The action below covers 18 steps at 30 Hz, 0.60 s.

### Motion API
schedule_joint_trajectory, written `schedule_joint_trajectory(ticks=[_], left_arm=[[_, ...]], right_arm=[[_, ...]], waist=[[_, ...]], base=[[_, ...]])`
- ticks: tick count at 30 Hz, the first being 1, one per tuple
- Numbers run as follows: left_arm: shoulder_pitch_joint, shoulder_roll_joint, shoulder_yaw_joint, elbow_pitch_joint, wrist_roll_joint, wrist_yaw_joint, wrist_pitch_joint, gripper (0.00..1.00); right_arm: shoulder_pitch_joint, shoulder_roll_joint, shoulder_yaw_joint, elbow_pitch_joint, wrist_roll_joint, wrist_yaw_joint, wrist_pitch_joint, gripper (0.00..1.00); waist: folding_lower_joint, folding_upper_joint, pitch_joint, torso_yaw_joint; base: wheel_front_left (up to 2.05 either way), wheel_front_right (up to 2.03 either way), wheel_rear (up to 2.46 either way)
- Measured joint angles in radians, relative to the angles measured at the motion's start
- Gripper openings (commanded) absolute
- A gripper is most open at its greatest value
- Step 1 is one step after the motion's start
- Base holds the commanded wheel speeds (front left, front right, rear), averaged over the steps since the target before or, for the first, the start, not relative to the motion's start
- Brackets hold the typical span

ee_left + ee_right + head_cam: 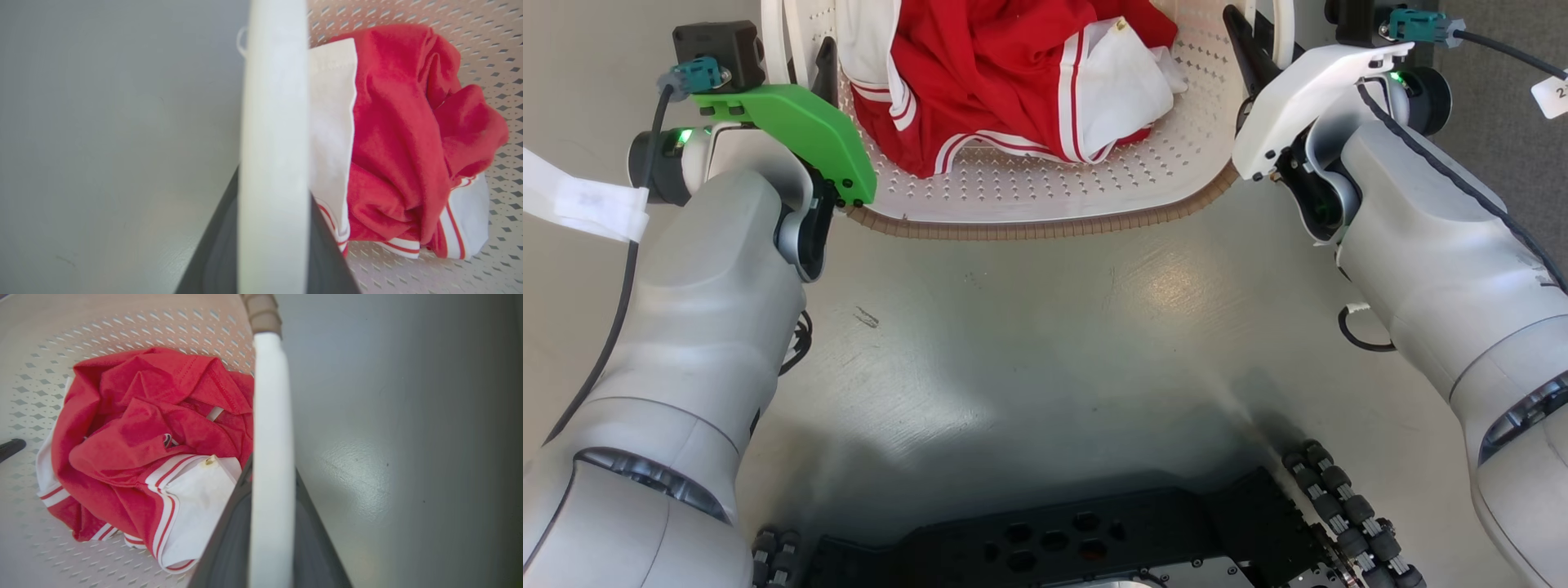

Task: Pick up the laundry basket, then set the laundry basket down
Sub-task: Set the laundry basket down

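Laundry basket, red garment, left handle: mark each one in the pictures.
laundry basket [1029, 230], head view, on its brown woven rim.
red garment [163, 428], right wrist view, on a red fold.
left handle [273, 143], left wrist view, on the middle of the white bar.

cream perforated laundry basket [1045, 192], brown rim [1045, 229]; red, white-striped garment [996, 73]

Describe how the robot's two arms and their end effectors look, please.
Both arms are pale grey with rounded shells. The left arm carries a green wrist plate, the right arm a white plate. The left end effector and the right end effector have long dark fingers. Teal connectors feed black cables with white tags.
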State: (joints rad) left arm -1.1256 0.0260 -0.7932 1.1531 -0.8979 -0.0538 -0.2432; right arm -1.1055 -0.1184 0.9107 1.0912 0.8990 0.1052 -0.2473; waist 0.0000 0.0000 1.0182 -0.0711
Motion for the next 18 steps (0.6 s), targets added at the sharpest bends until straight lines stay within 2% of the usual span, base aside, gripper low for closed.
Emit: schedule_joint_trajectory(ticks=[7,8,9,10,11,12,13,18], left_arm=[[0.000,0.001,-0.013,0.002,-0.007,0.000,-0.005,0.00],[0.000,0.001,-0.014,0.003,-0.007,0.000,-0.005,0.00],[0.000,0.001,-0.015,0.004,-0.009,0.000,-0.005,0.00],[0.000,0.002,-0.017,0.006,-0.012,0.000,-0.004,0.26],[0.000,0.003,-0.020,0.007,-0.013,0.000,-0.002,0.49],[0.002,0.004,-0.022,0.007,-0.013,0.000,0.002,0.87],[0.003,0.003,-0.022,0.007,-0.015,0.000,0.006,1.00],[0.009,-0.001,-0.027,0.007,-0.022,-0.004,0.015,1.00]], right_arm=[[0.000,0.003,0.005,0.008,0.007,0.000,0.000,0.00],[0.000,0.004,0.006,0.009,0.007,0.000,0.000,0.12],[0.000,0.004,0.007,0.009,0.007,0.000,0.000,0.32],[0.000,0.004,0.008,0.010,0.007,0.001,0.000,0.49],[0.000,0.004,0.009,0.011,0.007,0.010,0.000,0.97],[0.000,0.009,0.009,0.013,0.007,0.012,0.000,1.00],[0.000,0.013,0.010,0.013,0.007,0.018,0.000,1.00],[0.000,0.024,0.010,0.014,0.007,0.018,-0.002,1.00]], waist=[[0.0000,0.0000,-0.002,-0.002],[0.0000,0.0000,-0.002,-0.002],[0.0000,0.0000,-0.003,-0.002],[0.0000,0.0000,-0.004,-0.002],[0.0000,0.0000,-0.005,-0.003],[0.0000,0.0000,-0.005,-0.003],[0.0000,0.0000,-0.006,-0.003],[0.0000,0.0000,-0.012,-0.005]], base=[[0.00,0.00,0.00],[0.00,0.00,0.00],[0.00,0.00,0.00],[0.00,0.00,0.00],[0.00,0.00,0.00],[0.00,0.00,0.00],[0.00,0.00,0.00],[0.00,0.00,0.00]])
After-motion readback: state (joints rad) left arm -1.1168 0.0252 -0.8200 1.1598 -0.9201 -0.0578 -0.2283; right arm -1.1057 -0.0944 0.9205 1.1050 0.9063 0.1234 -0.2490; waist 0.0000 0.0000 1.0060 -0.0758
